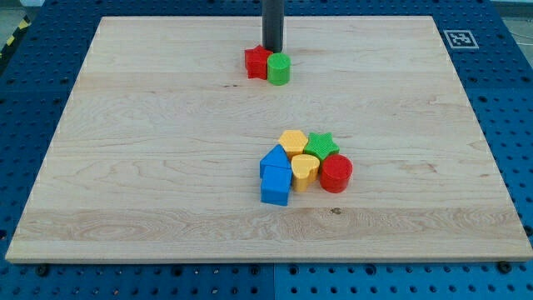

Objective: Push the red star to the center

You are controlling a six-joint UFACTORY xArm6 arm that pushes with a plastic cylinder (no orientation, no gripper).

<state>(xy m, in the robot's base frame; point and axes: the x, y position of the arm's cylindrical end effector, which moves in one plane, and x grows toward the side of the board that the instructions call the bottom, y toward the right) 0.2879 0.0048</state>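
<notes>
Red star [257, 61] sits near the top edge of the wooden board [150, 167], at mid-width, touching a green cylinder [279, 70] on its right. The board lies on a blue perforated table [508, 117]; a black-and-white marker tag [460, 38] occupies the top right corner, with no legible writing. My tip [273, 48], a bare rod holding nothing, stands just behind both blocks. Below centre cluster two blue blocks [275, 174], red cylinder [336, 173], yellow heart [305, 170], yellow hexagon [293, 141], green star [321, 146].
</notes>
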